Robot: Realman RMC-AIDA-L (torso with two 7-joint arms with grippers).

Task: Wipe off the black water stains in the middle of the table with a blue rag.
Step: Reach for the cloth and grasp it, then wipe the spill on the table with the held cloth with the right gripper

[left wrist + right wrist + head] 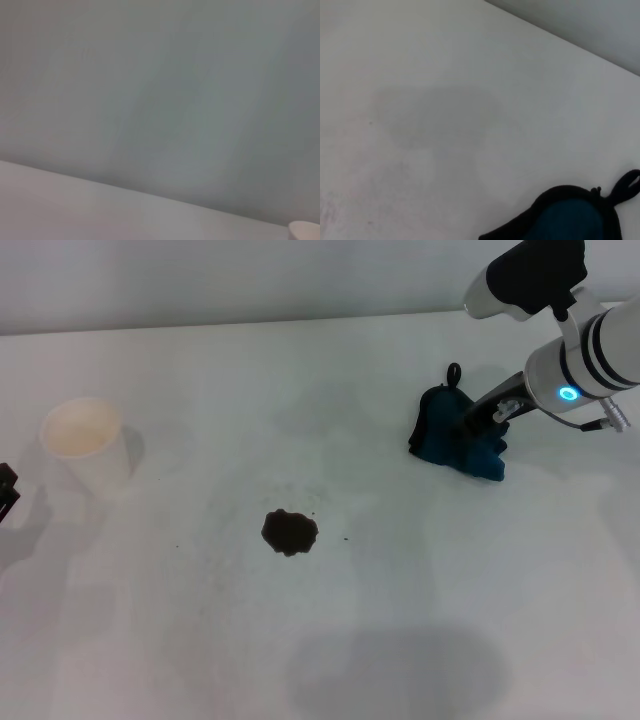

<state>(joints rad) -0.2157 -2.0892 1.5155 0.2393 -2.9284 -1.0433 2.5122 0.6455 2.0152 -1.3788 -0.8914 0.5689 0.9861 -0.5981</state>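
So my right gripper (478,428) is down at the far right side of the table (420,620), buried in the blue rag (455,440); the fingers are sunk into the cloth and it's bunched up around them, puffed into a lump rather than lying flat, so I'd call that still closing on the rag; the little black loop (454,371) sticks up at the rag's far end. In my right wrist view the rag (570,217) fills the near corner, teal middle with dark edging, loop (624,184) poking out to one side, and the rest is just bare white tabletop (445,100); my own fingers don't show in there.

The black water stains (290,531) sit roughly mid-table, a dark brown-black blotch with a few tiny specks scattered around it; one speck off to its left, a couple to its right; the blotch is well apart from the rag, nearer to me and off to the left of it.

My left gripper (6,492) is barely in frame at the left edge of the head view, parked near a white paper cup (87,443); I can't tell how its fingers are set; the left wrist view just gets a sliver of the cup's rim (306,230).
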